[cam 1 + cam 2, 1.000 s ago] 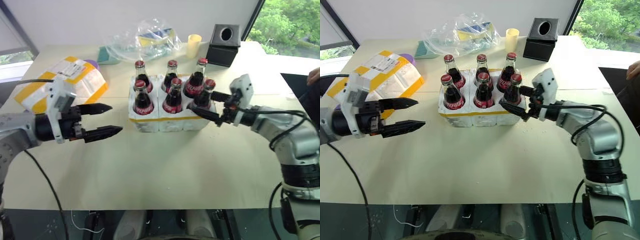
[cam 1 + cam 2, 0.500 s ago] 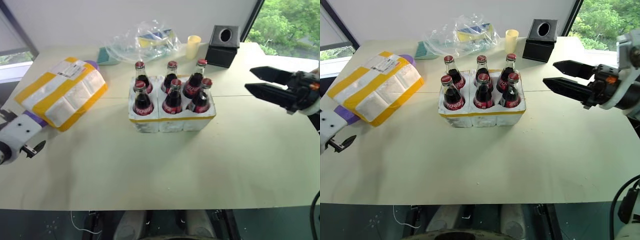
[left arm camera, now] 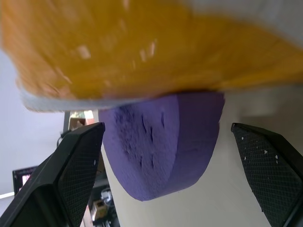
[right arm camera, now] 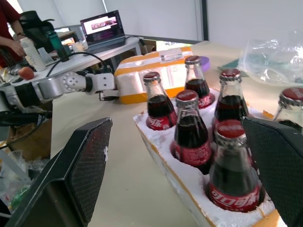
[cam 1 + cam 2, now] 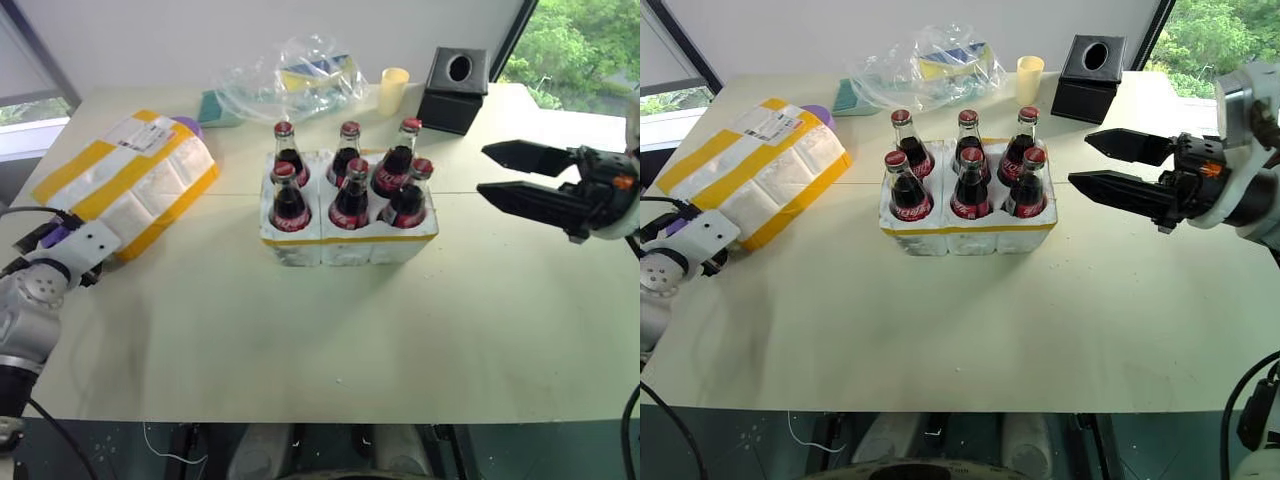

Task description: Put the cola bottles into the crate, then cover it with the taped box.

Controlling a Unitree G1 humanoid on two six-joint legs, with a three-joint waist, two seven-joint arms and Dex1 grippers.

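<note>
Cola bottles: six small glass bottles (image 5: 960,170) of dark cola with red caps and red labels, standing upright in two rows of three, one in each well of the crate.
Crate: a white foam tray (image 5: 967,232) with a thin yellow band, near the middle of the pale table (image 5: 970,320), slightly toward its far side.
Taped box: a white foam box (image 5: 752,166) wrapped in wide yellow bands, a white shipping label on top, lying on the table's far left, well apart from the crate. A purple foam disc (image 3: 161,142) sticks out from its near-left end.
Left gripper: at the table's left edge, just beside the near-left corner of the taped box (image 3: 168,177). Its two black fingers (image 3: 71,175) stand wide apart on either side of the purple disc, holding nothing.
Right gripper: raised above the table to the right of the crate (image 5: 1102,165), pointing left toward the bottles. Its fingers are spread wide and empty, clear of the bottles.
Far side of table: a crumpled clear plastic bag (image 5: 925,70), a pale yellow cup (image 5: 1029,78) and a black cube with a round hole (image 5: 1092,66).
</note>
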